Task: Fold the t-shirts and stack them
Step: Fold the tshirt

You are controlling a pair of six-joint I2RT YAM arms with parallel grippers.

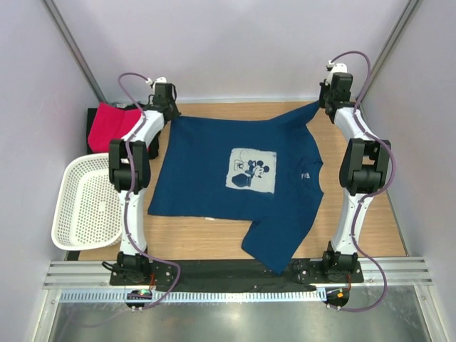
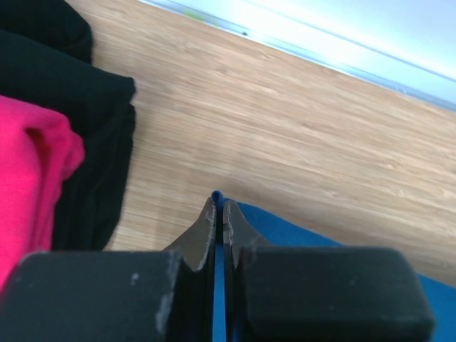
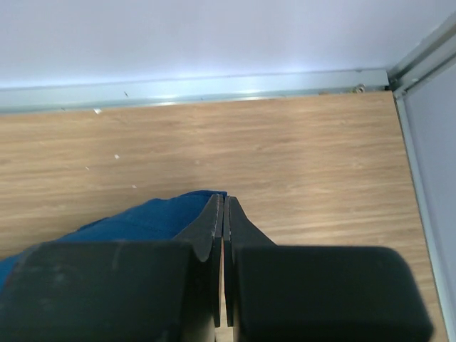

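The dark navy t-shirt (image 1: 214,171) lies spread print-up on the wooden table, and its white cartoon print (image 1: 251,171) faces up. My left gripper (image 1: 171,110) is shut on its far left corner, with blue cloth pinched between the jaws in the left wrist view (image 2: 219,203). My right gripper (image 1: 324,102) is shut on the far right corner, which is pulled to a point; blue cloth (image 3: 142,217) reaches its tips (image 3: 224,201). The pink-red t-shirt (image 1: 110,125) lies folded on the black t-shirt (image 1: 92,115) at the far left; both show in the left wrist view (image 2: 28,178), (image 2: 85,107).
A white perforated basket (image 1: 82,203) stands at the left edge of the table. One part of the navy shirt (image 1: 274,249) droops toward the black front rail (image 1: 214,271). Walls close in the back and both sides.
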